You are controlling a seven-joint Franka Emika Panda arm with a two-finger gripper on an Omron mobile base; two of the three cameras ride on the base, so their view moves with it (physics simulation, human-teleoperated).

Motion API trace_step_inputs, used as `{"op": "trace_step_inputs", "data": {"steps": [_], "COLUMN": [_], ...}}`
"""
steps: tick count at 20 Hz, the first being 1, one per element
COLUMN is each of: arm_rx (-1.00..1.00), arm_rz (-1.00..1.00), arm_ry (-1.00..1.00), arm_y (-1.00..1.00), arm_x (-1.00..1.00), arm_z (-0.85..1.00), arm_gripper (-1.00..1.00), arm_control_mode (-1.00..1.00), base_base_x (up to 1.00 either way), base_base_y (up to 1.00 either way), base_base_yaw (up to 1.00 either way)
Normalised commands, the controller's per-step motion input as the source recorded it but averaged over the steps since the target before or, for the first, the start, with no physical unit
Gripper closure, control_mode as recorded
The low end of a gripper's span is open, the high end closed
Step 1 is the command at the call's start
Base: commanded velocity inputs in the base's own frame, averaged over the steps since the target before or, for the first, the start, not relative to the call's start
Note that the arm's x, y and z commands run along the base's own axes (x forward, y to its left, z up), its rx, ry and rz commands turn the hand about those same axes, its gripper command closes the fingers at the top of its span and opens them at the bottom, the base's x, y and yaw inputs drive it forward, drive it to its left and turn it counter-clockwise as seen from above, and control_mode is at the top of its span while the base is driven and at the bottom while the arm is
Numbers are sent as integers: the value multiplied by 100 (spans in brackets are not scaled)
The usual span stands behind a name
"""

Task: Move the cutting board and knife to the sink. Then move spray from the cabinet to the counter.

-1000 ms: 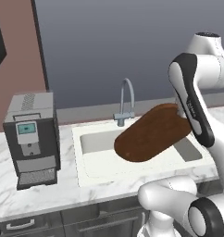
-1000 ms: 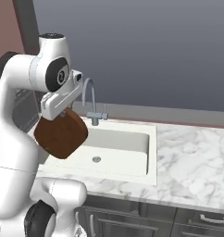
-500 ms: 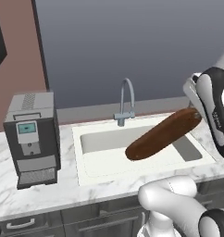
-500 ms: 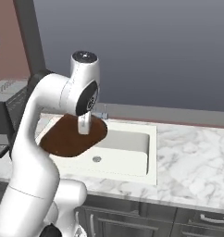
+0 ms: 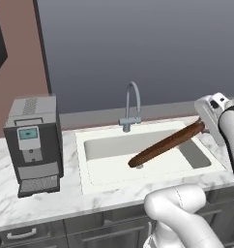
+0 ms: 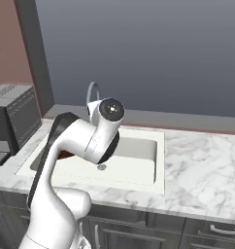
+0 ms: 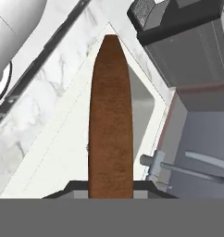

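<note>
White marble counter (image 5: pixel 46 203) and sink (image 5: pixel 95 172) under a grey wall, with the cutting board (image 5: pixel 166 144) held over the basin.

Seen from the left base, the gripper (image 5: pixel 206 125) is pinched shut on the board's upper end at about 3 o'clock of the sink, and the board slopes down toward 9 o'clock, its low tip near the drain on the basin floor; whether it touches there cannot be told. The faucet (image 5: pixel 131 106) stands at the sink's 12 o'clock and the dark coffee machine (image 5: pixel 33 138) sits on the counter at its 9 o'clock. The machine's small blue screen carries marks too small to read; no brand or label is legible. Along the hand view, the board (image 7: pixel 110 120) runs straight out over the basin.
</note>
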Motion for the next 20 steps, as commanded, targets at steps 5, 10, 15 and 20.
{"op": "trace_step_inputs", "data": {"steps": [5,10,15,20], "arm_rx": [0,1,0,0], "arm_rz": [23,6,5,12], "arm_ry": [-1,-1,4,3], "arm_y": [24,2,-1,0], "arm_x": [16,40,32,43], "arm_z": [-55,-18,2,-3], "arm_gripper": [100,100,100,100], "arm_control_mode": [-100,-100,-100,-100], "base_base_x": [0,0,0,0], "base_base_y": [0,0,0,0], "base_base_yaw": [0,0,0,0]}}
